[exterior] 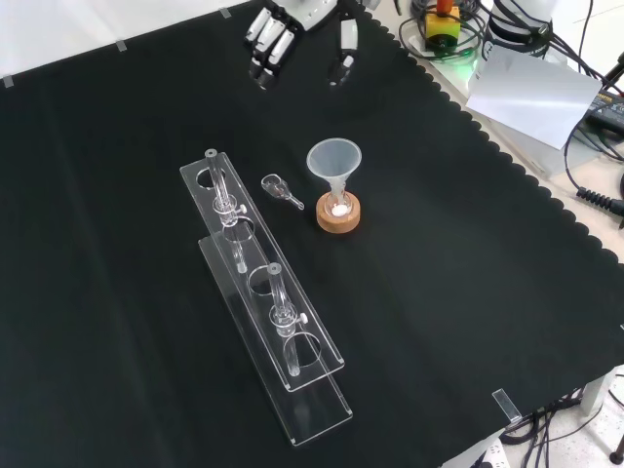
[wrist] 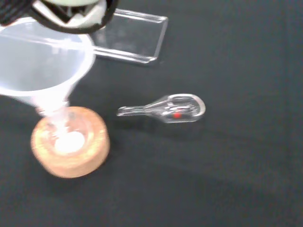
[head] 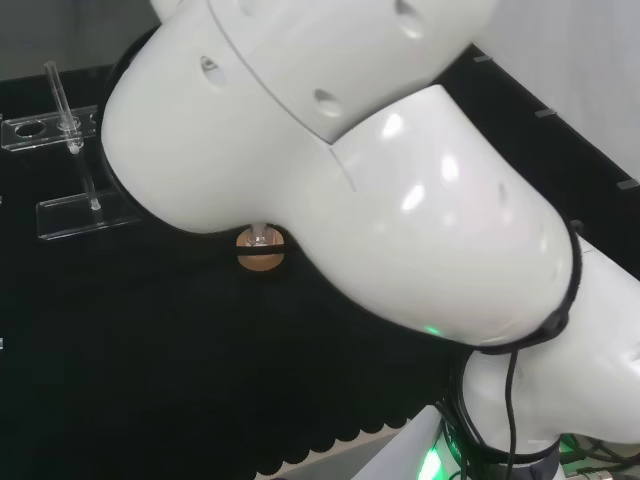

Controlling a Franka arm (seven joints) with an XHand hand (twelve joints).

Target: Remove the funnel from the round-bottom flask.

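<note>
A clear funnel (exterior: pixel 334 160) stands upright with its stem in a small round-bottom flask (exterior: pixel 339 204). The flask rests on a cork ring (exterior: pixel 338 218) near the middle of the cloth. In the wrist view the funnel (wrist: pixel 45 66) is close and large above the cork ring (wrist: pixel 70 147). The hand (exterior: pixel 292 34) hangs at the top of the front view, well beyond the funnel and apart from it. Its fingers are relaxed and hold nothing. In the head view the cork ring (head: pixel 262 252) peeks out under the arm's white link.
A small clear glass piece (exterior: pixel 281 189) lies on its side just left of the funnel; the wrist view shows it (wrist: pixel 173 109) too. A clear acrylic rack (exterior: pixel 263 302) with glass tubes stands further left in the front view. The cloth's scalloped edge (exterior: pixel 468 136) runs at the right.
</note>
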